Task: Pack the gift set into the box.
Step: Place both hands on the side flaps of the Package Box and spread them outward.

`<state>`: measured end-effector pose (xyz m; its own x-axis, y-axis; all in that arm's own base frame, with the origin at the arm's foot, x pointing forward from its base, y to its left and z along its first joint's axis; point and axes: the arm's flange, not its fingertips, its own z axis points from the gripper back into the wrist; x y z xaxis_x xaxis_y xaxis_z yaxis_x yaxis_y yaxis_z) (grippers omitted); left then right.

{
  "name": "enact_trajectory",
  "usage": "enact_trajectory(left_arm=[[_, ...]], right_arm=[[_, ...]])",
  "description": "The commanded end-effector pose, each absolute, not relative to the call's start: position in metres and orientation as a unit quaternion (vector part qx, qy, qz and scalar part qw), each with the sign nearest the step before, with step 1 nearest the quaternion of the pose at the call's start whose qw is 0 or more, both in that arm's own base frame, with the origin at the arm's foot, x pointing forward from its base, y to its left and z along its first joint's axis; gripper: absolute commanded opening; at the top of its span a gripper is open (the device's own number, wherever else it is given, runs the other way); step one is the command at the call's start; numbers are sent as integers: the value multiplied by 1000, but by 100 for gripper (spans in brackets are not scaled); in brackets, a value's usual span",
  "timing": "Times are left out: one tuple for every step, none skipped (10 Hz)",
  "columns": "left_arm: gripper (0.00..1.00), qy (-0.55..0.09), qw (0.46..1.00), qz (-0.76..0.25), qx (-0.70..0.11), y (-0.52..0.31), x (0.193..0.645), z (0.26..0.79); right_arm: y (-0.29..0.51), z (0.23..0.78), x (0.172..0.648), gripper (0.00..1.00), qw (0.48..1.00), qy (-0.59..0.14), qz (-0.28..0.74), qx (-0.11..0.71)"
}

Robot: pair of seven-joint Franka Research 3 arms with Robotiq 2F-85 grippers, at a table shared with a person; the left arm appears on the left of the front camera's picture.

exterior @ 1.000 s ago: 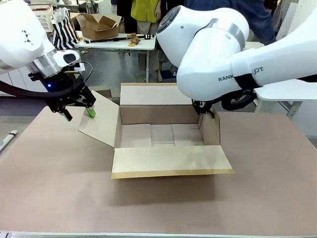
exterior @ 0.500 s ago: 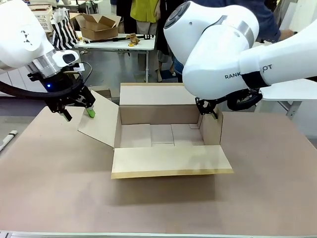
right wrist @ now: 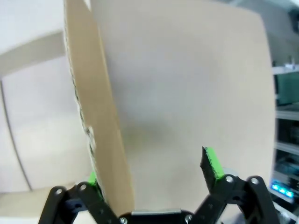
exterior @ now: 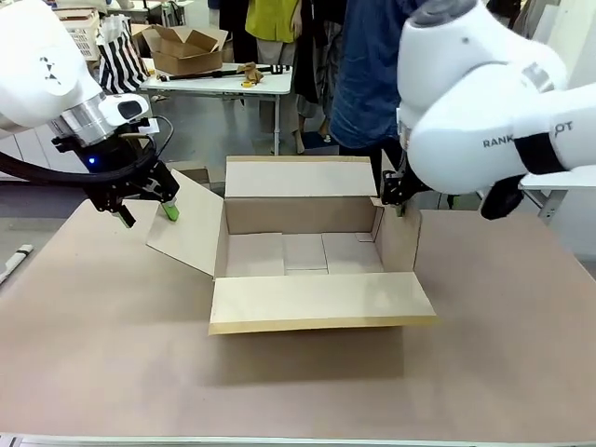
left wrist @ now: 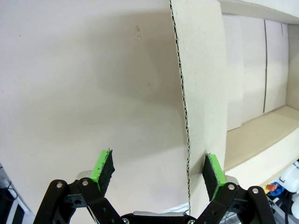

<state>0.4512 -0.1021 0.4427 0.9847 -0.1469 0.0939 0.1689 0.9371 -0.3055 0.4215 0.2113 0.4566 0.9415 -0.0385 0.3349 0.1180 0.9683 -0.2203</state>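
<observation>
The box [exterior: 307, 253] sits mid-table, its six o'clock flap [exterior: 321, 300] splayed toward me. My left gripper [left wrist: 159, 170], jaws wide, straddles the nine o'clock flap [left wrist: 201, 70]. My right gripper [right wrist: 152, 171], equally wide, straddles the three o'clock flap [right wrist: 187, 93]. I should press only the three o'clock flap outward.

This was a robotics lab: left arm [exterior: 42, 70] and right arm [exterior: 484, 102] flanked a table [exterior: 279, 382]; a cluttered bench [exterior: 220, 82] and person [exterior: 368, 93] stood behind.
</observation>
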Motion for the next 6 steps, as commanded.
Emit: enact_trajectory(left_arm=[[100, -37, 985, -74, -148, -102, 450, 444], [100, -37, 985, -74, -148, -102, 450, 444], [100, -37, 985, -74, -148, -102, 450, 444], [100, -37, 985, -74, -148, -102, 450, 444], [100, -37, 985, -74, -148, -102, 450, 444], [100, -37, 985, -74, -148, -102, 450, 444]], right_arm=[[183, 432, 426, 100, 980, -180, -61, -60], [174, 429, 425, 100, 980, -184, -67, -43], [165, 429, 423, 100, 979, -188, -73, -27], [156, 428, 422, 100, 979, -188, -82, -20], [145, 425, 421, 100, 979, -184, -90, -9], [136, 423, 420, 100, 980, -179, -92, 5]])
